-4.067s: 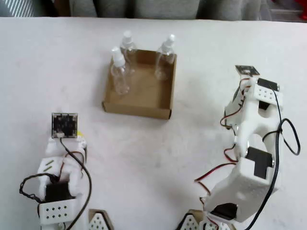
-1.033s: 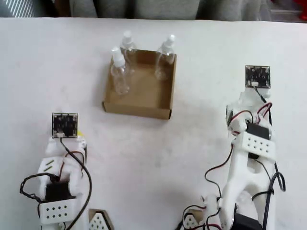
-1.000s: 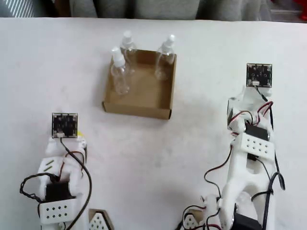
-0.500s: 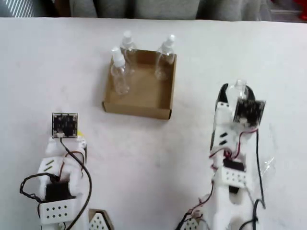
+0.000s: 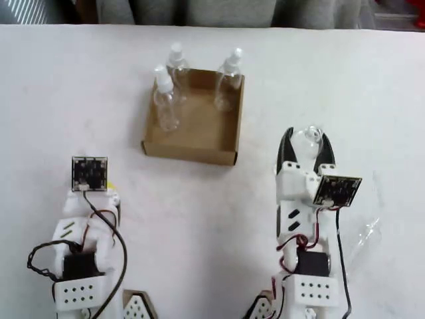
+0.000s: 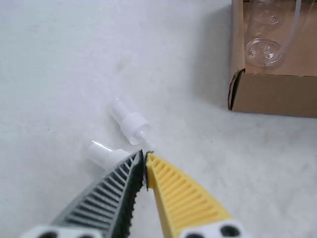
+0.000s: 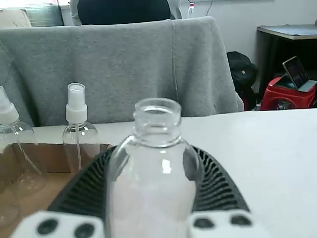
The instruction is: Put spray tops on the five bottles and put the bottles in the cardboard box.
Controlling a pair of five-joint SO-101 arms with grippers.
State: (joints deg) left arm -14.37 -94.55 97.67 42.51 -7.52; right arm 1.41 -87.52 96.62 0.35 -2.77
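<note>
My right gripper [image 5: 307,137] is shut on an upright clear bottle [image 5: 307,138] with an open neck and no spray top, right of the cardboard box [image 5: 226,154]. Up close the bottle [image 7: 152,163] stands between the black fingers [image 7: 218,183]. Three bottles with white spray tops [image 5: 166,98] stand at the box's far side. My left gripper [image 6: 145,157] is shut and empty near the table's front left. Just past its tips lie two loose white spray tops [image 6: 130,120], [image 6: 105,150].
Another clear bottle [image 5: 366,231] lies on its side right of the right arm. The box's near corner [image 6: 270,93] shows beyond the left gripper. A grey-covered chair [image 7: 124,69] stands behind the table's far edge.
My right arm has swung in from the far right with the open-necked bottle in its grip, carrying it left and nearer the front. The left arm has stayed still.
</note>
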